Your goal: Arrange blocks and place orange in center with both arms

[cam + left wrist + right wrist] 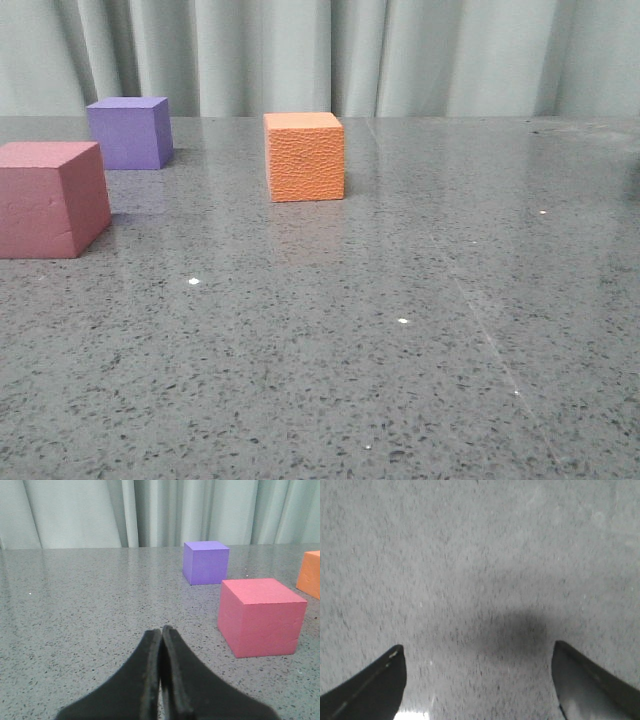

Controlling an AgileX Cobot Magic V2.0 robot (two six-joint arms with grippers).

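We see the pink-red cube (50,198) nearest at left, purple cube (128,132) behind it, orange cube (304,156) apart at mid-table, left gripper (161,630) jaws pressed together, right gripper (479,652) jaws wide over bare tabletop (480,555).

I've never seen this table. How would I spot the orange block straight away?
Look across the grey speckled table toward the pale curtain behind it. Three cubes stand there: the pink-red cube and purple cube on the left, the orange cube alone near the middle. Only it has a pebbled surface.
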